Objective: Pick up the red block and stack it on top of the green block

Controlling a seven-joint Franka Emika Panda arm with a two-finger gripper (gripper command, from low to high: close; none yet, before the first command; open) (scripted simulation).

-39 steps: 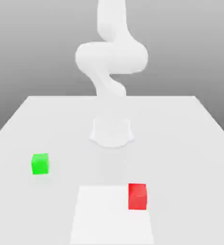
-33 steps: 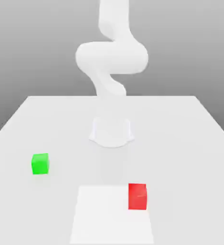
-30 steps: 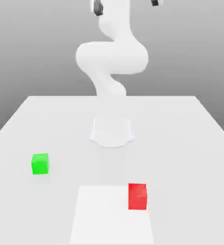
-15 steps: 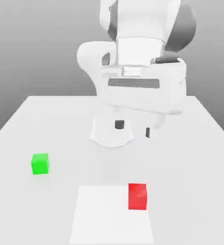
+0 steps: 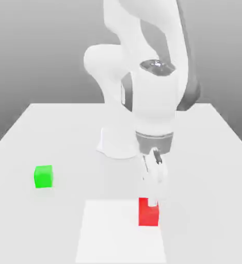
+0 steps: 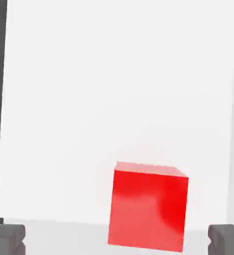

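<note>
**Red block under the gripper, not gripped yet**

Red block (image 5: 148,214) sits on the table (image 5: 205,154), near edge, a bit to the exterior view's right of centre, on a brighter white square patch (image 5: 112,232). It's at the far right corner of that patch. Flat on the surface, not tilted.

Gripper (image 5: 152,198) is right above it from my seat; arm (image 5: 154,103) reaches down w/ the hand pointing at the table. In the exterior view a fingertip overlaps the block's top edge. Hand view gives me both dark fingertips (image 6: 7,238), spread wide apart, w/ the red block (image 6: 147,209) between them and clear gaps on either side. So fingers apart, nothing clamped. Block isn't centred btwn the tips, closer to one than the other.

Green block (image 5: 43,176) is on the table too, well apart from the red one, off to the exterior view's left and slightly farther back. Nothing touching it.
</note>
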